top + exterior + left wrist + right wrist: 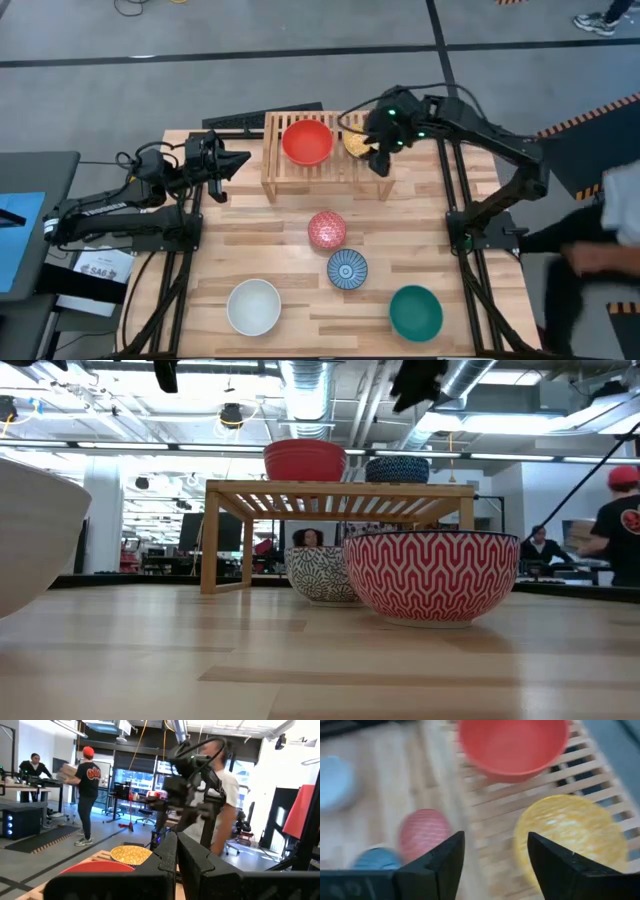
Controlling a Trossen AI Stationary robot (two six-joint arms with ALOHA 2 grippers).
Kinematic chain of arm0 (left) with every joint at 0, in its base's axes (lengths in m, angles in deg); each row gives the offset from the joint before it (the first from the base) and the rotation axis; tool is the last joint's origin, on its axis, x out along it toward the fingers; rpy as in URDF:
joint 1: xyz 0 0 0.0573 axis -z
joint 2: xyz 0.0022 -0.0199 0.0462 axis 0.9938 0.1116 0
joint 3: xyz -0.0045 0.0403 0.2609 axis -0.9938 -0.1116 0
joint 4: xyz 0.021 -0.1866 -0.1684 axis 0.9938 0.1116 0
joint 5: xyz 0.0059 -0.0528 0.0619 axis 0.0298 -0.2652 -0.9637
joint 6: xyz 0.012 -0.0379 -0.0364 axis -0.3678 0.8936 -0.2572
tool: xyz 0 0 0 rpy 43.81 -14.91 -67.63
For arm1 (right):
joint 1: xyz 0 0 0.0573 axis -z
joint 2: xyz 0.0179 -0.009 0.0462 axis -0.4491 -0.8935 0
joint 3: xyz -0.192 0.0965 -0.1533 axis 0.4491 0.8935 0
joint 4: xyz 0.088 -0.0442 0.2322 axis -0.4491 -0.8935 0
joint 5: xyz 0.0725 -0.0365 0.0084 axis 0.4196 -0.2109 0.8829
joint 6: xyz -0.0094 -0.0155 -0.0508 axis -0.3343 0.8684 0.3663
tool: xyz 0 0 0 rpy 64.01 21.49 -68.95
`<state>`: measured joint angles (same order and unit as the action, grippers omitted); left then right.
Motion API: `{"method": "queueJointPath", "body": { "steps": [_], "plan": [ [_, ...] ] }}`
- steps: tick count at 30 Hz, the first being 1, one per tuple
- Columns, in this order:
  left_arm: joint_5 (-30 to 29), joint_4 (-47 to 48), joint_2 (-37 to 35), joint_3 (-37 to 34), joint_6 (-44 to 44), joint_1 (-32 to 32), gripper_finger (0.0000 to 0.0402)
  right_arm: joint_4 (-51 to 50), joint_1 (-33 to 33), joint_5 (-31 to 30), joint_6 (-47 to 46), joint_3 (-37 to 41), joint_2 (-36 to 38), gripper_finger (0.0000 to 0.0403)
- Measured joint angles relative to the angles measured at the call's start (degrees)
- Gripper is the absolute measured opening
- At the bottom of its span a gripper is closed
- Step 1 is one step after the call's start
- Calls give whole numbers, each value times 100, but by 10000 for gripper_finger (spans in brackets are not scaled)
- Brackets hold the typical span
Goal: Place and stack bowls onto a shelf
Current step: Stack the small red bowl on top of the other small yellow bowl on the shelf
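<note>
Yellow patterned bowl [430, 575] upright, mouth up — right gripper [492, 865] released above shelf [320, 165].

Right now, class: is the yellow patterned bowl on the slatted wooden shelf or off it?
On: yellow patterned bowl sits on slatted wooden shelf beside red bowl.

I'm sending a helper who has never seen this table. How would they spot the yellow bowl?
Find the low wooden shelf at the table's far edge. Two bowls sit on its slatted top: the plain red bowl and, beside it under the right gripper, the yellow bowl. It is the only yellow, speckled one.
</note>
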<state>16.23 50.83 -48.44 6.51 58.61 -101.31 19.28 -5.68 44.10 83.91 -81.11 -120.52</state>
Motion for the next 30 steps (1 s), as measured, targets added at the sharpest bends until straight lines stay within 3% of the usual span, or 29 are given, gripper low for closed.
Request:
{"method": "queueJointPath", "body": {
  "steps": [4, 7, 17, 22, 30],
  "plan": [
    [0, 0, 0, 0, 0, 0, 0, 17, -417, 202, -339, 2, 402, 249],
    [70, 18, 0, 0, 38, 0, 0, 431, -875, 25, -602, 282, 755, 249],
    [146, 44, 0, -2, 122, 4, 0, 2180, -2383, -738, -2657, 2891, 1959, 249],
    [188, 47, 0, -2, 290, 4, 0, 2907, -3196, -902, -3452, 3555, 1856, 249],
    [356, 238, -13, -2, 910, 17, 0, 3532, -3742, -541, -3814, 3563, 1049, 249]
  ]
}}
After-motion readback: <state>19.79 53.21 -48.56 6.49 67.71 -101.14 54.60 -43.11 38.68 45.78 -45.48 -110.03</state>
